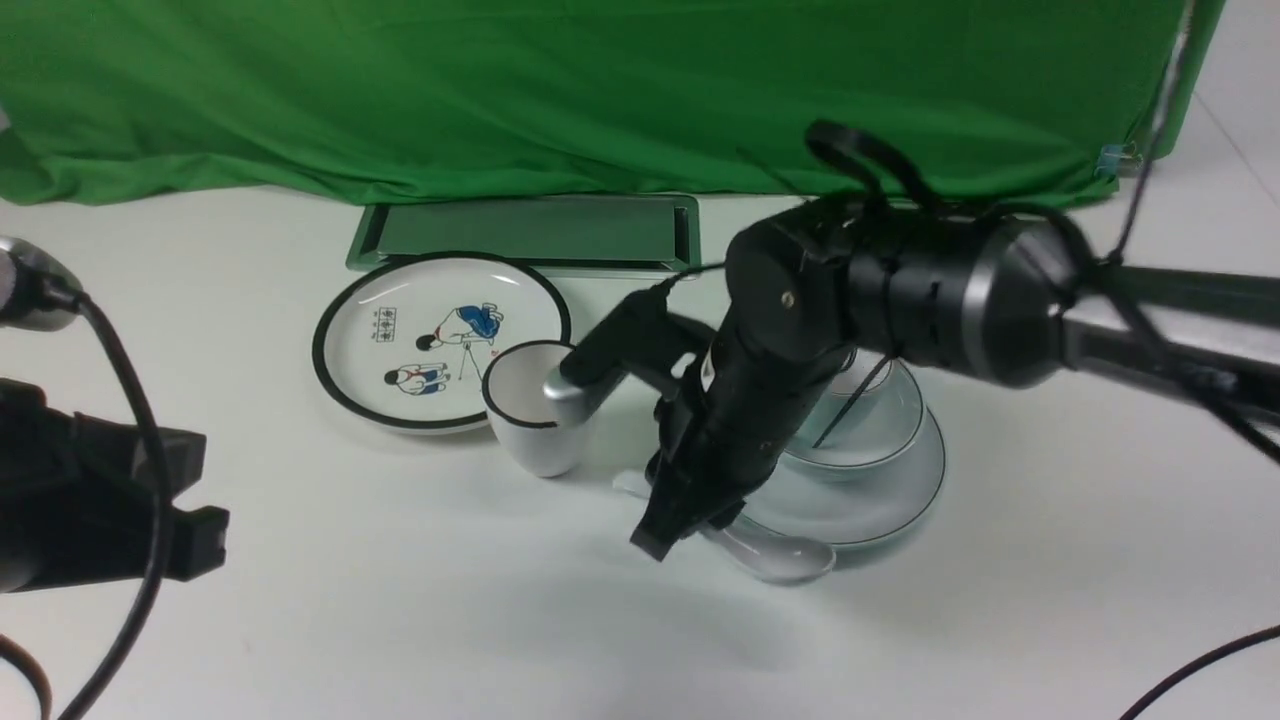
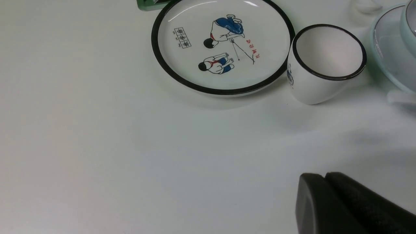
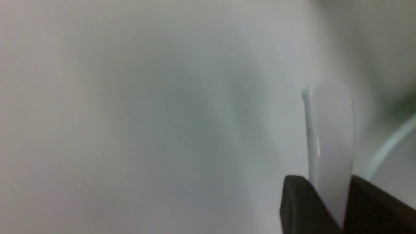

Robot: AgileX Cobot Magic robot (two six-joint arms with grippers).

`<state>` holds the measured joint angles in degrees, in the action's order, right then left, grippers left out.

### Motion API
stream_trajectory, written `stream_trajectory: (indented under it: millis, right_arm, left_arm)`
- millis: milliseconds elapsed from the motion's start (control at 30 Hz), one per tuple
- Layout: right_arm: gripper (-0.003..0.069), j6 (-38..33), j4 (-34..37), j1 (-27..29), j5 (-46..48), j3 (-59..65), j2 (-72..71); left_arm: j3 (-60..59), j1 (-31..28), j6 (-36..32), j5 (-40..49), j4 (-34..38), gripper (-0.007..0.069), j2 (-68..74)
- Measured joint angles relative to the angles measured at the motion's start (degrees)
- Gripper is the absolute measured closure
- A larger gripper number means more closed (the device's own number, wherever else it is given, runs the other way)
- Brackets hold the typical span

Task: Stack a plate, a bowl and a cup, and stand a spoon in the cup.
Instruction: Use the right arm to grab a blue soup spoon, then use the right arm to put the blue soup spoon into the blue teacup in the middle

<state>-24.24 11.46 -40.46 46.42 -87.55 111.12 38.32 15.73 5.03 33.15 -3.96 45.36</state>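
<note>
The pale blue-green bowl (image 1: 890, 425) sits on the matching plate (image 1: 900, 500) right of centre; their edges also show in the left wrist view, bowl (image 2: 410, 26) and plate (image 2: 385, 45). The cup is hidden behind my right arm. The white spoon (image 1: 785, 555) is held just above the table by the plate's near-left edge, its handle pointing left. My right gripper (image 1: 690, 525) grips that handle. In the right wrist view the spoon handle (image 3: 330, 130) stands between the two fingers of the right gripper (image 3: 328, 182), touched on both sides. My left gripper (image 2: 325, 177) is shut and empty, low at the left.
A white plate with a black rim and cartoon figures (image 1: 440, 340) lies at centre left. A white black-rimmed cup (image 1: 530, 410) leans beside it, close to my right wrist. A green tray (image 1: 530, 232) and green cloth (image 1: 600, 90) stand at the back.
</note>
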Motion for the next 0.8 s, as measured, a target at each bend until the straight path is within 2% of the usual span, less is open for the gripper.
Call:
stream_trajectory:
  millis: [100,233,333,433,533,633,800]
  right_arm:
    - [0.0492,-2.92,0.04,0.27,-4.99,0.99,-8.37]
    - [0.0492,-3.28,0.48,2.60,-20.20,6.88,-15.86]
    - [0.0492,-2.12,0.21,5.82,-45.91,18.43,-18.68]
    - [0.0492,0.93,0.21,7.05,-62.68,25.34,-16.41]
    - [0.0492,5.70,0.21,8.53,-69.61,27.60,-13.03]
    - [0.0492,7.29,0.21,10.44,-73.22,27.96,-9.31]
    - [0.0491,10.57,0.27,12.76,-73.80,28.03,-6.36]
  left_arm:
    - [0.00,0.00,0.00,-0.41,0.11,0.0653,0.00]
    - [0.00,0.00,0.00,-1.42,1.31,0.0653,0.00]
    - [0.00,0.00,-0.12,-1.99,2.96,0.0653,0.00]
    - [0.00,0.00,-0.43,-2.17,3.96,0.0653,0.00]
    - [0.00,0.00,-0.50,-2.17,3.96,0.0653,0.00]
    - [0.00,0.00,-0.61,-2.17,3.96,0.0653,0.00]
    - [0.00,0.00,-0.63,-2.17,3.96,0.0653,0.00]
